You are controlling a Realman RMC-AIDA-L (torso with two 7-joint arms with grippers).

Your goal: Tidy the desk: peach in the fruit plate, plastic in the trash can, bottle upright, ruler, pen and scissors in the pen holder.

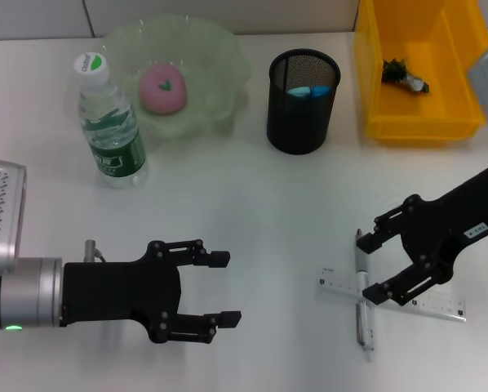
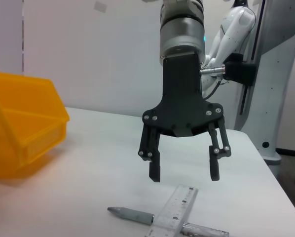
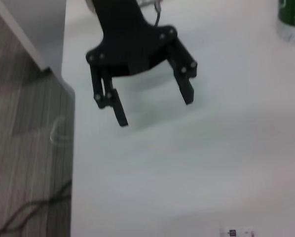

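Observation:
My right gripper (image 1: 368, 268) hangs open just over the desk, its fingertips spaced along the upper part of a grey pen (image 1: 363, 314). The pen lies across a clear ruler (image 1: 423, 304). The left wrist view shows this gripper (image 2: 184, 175) above the pen (image 2: 130, 215) and ruler (image 2: 174, 212). My left gripper (image 1: 229, 287) is open and empty at the front left, also seen as the left gripper (image 3: 155, 109). The pink peach (image 1: 162, 88) lies in the plate (image 1: 228, 57). The bottle (image 1: 109, 122) stands upright. The black pen holder (image 1: 301, 114) holds something blue; scissors are not recognisable.
The yellow bin (image 1: 374, 73) at the back right holds a dark crumpled piece (image 1: 401, 73). The desk's edge and the floor beyond it show in the right wrist view. Bare desk lies between the two grippers.

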